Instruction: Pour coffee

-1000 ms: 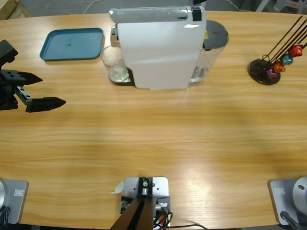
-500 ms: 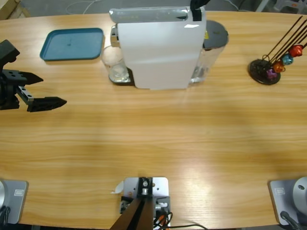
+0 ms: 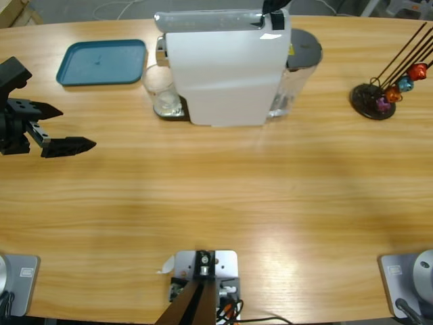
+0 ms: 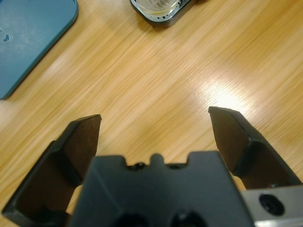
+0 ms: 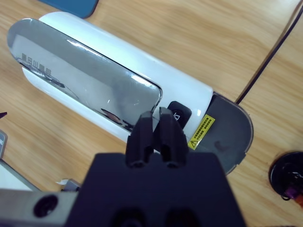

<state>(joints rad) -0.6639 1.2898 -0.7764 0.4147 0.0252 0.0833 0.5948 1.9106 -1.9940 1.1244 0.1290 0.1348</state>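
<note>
Nearest the camera's side of the table [image 3: 223, 203] the wood is lying bare. At the left edge of the high view the left gripper [image 3: 59, 128] is hovering over the wood with its jaws spread wide and gripping nothing; the left wrist view is showing only table grain between them, with the two black fingers [image 4: 80, 137] standing well apart.

Farther back, the white coffee machine [image 3: 223, 74] is standing near the table's far edge, its chrome top [image 5: 85, 90] shining in the right wrist view. Just beside its left face a clear glass [image 3: 164, 97] is sitting on the machine's dark drip tray [image 4: 163, 16], and no coffee is showing in that glass. To the left of the glass a blue tray [image 3: 103, 62] is lying flat, well apart from the left gripper.

The right gripper [image 5: 155, 124] is hanging above the machine's top with its jaws pressed together on nothing, its tips over the black button [image 5: 179, 113] at the end of the chrome lid. Off to the right a black wire capsule stand [image 3: 374, 101] is holding coloured capsules [image 3: 404, 82].
</note>
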